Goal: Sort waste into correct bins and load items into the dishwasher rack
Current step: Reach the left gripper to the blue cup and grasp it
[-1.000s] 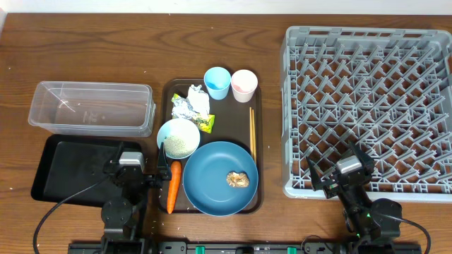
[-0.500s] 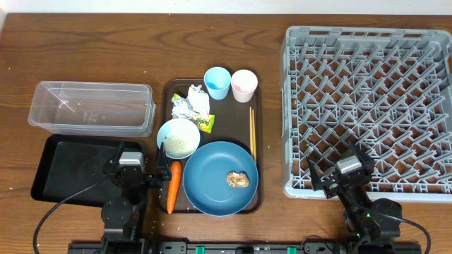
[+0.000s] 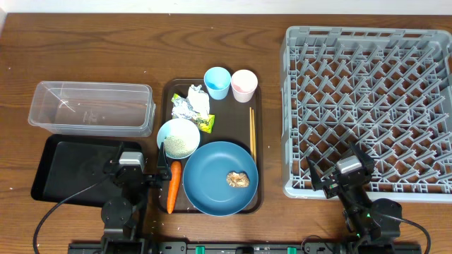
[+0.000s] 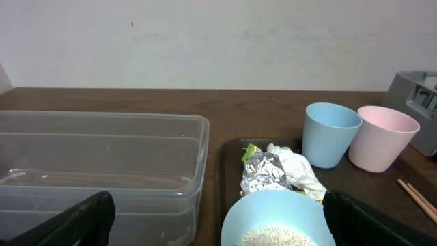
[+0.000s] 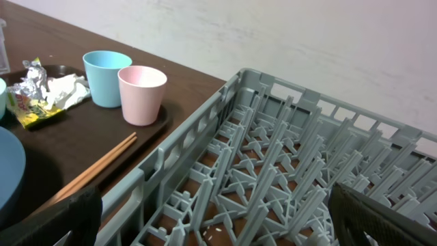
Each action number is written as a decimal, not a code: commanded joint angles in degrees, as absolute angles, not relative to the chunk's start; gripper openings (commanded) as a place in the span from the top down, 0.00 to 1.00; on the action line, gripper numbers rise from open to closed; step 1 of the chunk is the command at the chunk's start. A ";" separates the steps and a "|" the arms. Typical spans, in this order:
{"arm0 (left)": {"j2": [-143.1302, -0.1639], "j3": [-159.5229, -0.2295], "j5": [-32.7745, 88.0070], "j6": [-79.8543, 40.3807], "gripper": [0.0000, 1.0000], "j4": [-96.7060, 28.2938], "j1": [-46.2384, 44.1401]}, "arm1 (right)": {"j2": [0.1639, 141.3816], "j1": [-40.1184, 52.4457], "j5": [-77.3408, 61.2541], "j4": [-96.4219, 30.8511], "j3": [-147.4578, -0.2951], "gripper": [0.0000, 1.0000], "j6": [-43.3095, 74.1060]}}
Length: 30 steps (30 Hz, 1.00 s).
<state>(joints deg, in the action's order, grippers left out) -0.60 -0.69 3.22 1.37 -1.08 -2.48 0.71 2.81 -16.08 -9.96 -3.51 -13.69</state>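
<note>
Left fingers (image 4: 85, 222) spread wide, empty, beside carrot (image 3: 171, 185); right fingers (image 5: 61, 222) spread, empty, at dishwasher rack (image 3: 367, 106) front edge.

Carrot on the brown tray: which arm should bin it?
Left. The left pincer sits open right beside the carrot, with the black tray and clear tub on its side. The right pincer is by the dishwasher rack, across the blue plate.
</note>
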 commanded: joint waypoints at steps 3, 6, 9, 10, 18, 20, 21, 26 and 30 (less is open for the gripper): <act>-0.62 -0.23 3.57 1.69 0.02 -3.79 -2.55 | 0.38 2.31 -16.34 -9.91 -3.20 0.01 -14.22; -0.62 -0.23 3.57 1.69 0.02 -3.79 -2.55 | 0.38 2.31 -18.06 -9.96 -3.20 0.01 -13.15; -0.60 -0.23 3.60 1.69 0.02 -3.36 -2.57 | 0.38 2.31 -20.53 -8.62 -3.20 0.01 -13.08; -0.60 -0.23 3.60 1.69 0.02 -3.31 -2.55 | 0.38 2.31 -21.63 -7.97 -3.20 0.01 -13.13; -0.64 -2.26 14.76 0.03 0.02 7.84 -2.59 | 1.52 2.31 -16.80 1.45 -7.16 0.01 8.34; -1.19 -5.10 14.76 -0.49 0.02 7.38 -2.59 | 3.92 2.31 -16.80 0.97 -10.09 0.01 9.82; -1.89 -6.94 14.74 -0.47 0.02 6.24 -2.59 | 5.93 2.31 -16.99 0.34 -12.01 0.01 9.85; -11.81 -20.99 14.83 -1.23 0.02 -4.60 -2.59 | 21.32 2.31 -18.94 -5.52 -25.89 0.01 9.78; -25.43 -35.66 15.86 -1.58 0.02 -13.85 -2.59 | 37.08 2.31 -19.59 -14.63 -41.47 0.01 9.58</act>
